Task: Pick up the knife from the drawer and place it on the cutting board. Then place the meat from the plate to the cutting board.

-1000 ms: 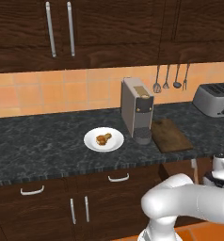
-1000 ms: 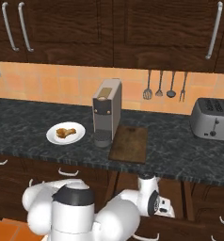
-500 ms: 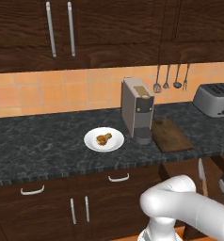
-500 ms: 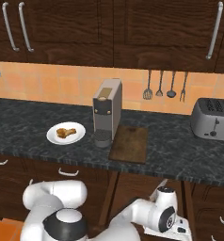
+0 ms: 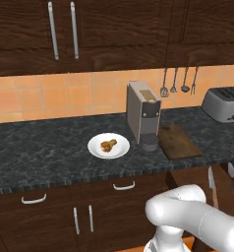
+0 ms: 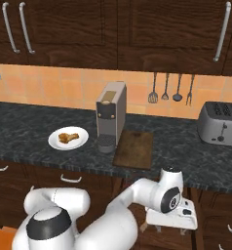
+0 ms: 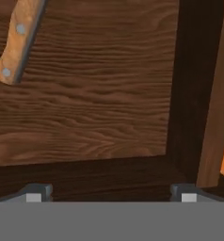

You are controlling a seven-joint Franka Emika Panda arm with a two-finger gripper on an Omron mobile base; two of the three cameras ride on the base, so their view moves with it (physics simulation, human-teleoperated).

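Observation:
The knife lies in the open drawer: its wooden riveted handle shows at the upper left of the hand view, and its grey blade shows below the counter at the right. My gripper hangs open over the drawer floor, right of the handle and not touching it, with nothing between the fingertips. The dark brown cutting board lies bare on the counter. The white plate carries the meat, a golden-brown drumstick.
A grey coffee machine stands between plate and board. A toaster sits at the far right, with utensils hanging on the wall. The drawer's dark side wall runs to the right of my fingers.
My hand has swung right and down from beside the counter's edge to over the open drawer. The jaws stayed open. The things on the counter have not moved.

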